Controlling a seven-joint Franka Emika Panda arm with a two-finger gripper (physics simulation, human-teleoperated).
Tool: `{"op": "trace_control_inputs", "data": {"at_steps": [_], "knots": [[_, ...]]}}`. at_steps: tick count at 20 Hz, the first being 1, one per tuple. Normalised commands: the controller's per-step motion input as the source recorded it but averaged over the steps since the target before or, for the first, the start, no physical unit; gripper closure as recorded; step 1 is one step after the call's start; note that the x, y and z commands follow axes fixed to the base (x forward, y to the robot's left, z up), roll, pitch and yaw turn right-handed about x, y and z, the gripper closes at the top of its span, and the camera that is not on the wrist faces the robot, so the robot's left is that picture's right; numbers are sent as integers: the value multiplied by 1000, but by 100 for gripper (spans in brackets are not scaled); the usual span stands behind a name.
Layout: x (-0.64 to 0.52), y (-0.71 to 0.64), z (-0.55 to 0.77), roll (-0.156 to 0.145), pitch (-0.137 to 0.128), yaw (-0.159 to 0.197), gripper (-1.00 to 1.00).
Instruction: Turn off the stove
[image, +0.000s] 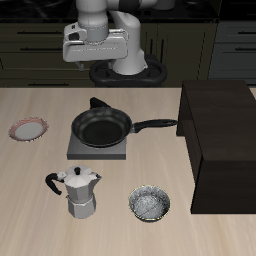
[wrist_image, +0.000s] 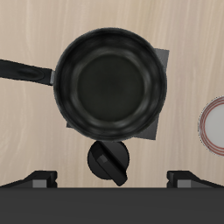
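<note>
Most of the stove (image: 100, 150) hidden under the frying pan (image: 101, 127); gripper (wrist_image: 111, 179) jaws' state impossible to tell.

We are seeing the stove (image: 99, 149) lying flat near the desk's middle, a small grey square plate mostly hidden under a black pan, its round black knob (wrist_image: 108, 162) sitting at one edge

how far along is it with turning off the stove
Nothing looks done yet. The stove carries the black frying pan, and the pincer hangs above and behind it, apart from it. The wrist view shows the stove's black knob between the fingertips, not gripped. In hand: lining up over the knob. Left: descending, gripping and turning it. Whether the burner is lit cannot be told.
</note>
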Motion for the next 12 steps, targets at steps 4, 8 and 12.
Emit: {"op": "trace_control_inputs", "data": {"at_steps": [4,8,12], "knots": [[-160,-121,-83,10,-29,26,-100],[-225,-49,-35,-8,-74,35,-100],[-35,112,-91,16,-11,35,-100]]}}
